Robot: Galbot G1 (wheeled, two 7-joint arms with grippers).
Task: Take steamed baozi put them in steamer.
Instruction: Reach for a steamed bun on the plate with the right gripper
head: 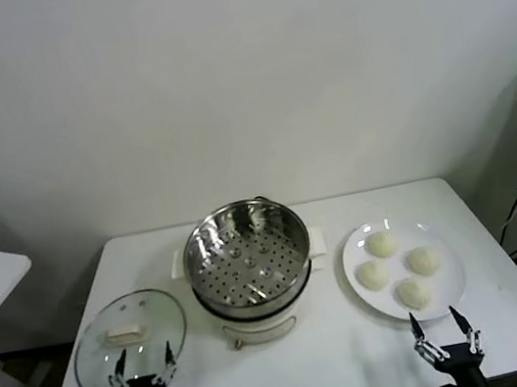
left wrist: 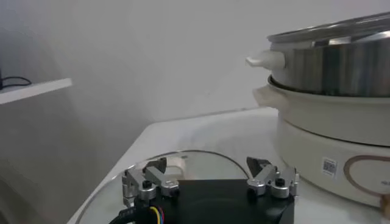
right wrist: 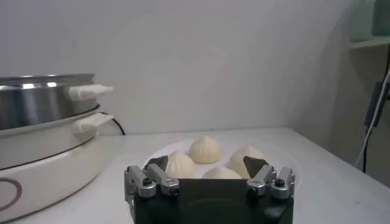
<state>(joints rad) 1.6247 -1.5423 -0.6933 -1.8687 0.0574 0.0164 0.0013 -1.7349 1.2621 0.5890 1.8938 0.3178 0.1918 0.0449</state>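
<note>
A white tabletop [head: 336, 359] carries everything in the scene. At its middle stands one steamer [head: 247, 255], a shiny steel pot on a cream-white base with side handles; its perforated tray lies bare, with no bun in it. In the left wrist view the steamer [left wrist: 332, 103] rises to one side of the gripper, and in the right wrist view the steamer [right wrist: 46, 140] shows with its white handles pointing toward the plate.

Left of the steamer, on the near part of the tabletop, lies one round glass lid [head: 130, 342], flat, with a pale knob at its centre. Right of the steamer sits one flat white plate [head: 453, 290], just beside the pot's base but not touching it.

On the plate rest four steamed baozi [head: 400, 269], cream-white and domed, set close together in a diamond: one far, one near, one left, one right. In the right wrist view the steamed baozi [right wrist: 206, 150] sit just beyond the fingers.

The left gripper [head: 142, 368] hovers at the near edge of the glass lid, jaws spread wide, holding nothing. The right gripper [head: 445, 334] hovers just near of the plate, jaws likewise spread wide and empty, touching neither plate nor buns. Both wrist views confirm it: the left gripper [left wrist: 210, 176] and the right gripper [right wrist: 207, 173] each show two separated fingertips with clear space between.
</note>
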